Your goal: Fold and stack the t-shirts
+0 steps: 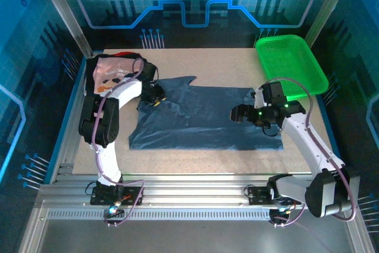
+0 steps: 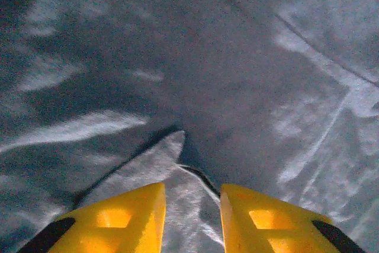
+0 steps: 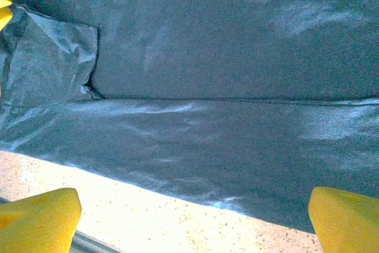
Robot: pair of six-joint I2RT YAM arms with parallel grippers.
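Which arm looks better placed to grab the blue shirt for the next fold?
Probably left. The right end effector hangs wide open over the blue shirt's right side, close to its edge. The left end effector sits less open, astride a wrinkle at the left side.

Top cam overhead; wrist cams close, prob. same blue shirt point(image 1: 207, 119)

The speckled beige tabletop point(image 1: 195, 161) bears a spread slate-blue cloth t-shirt point(image 1: 201, 119), a pink printed shirt point(image 1: 112, 70) and a green mesh basket point(image 1: 290, 63).
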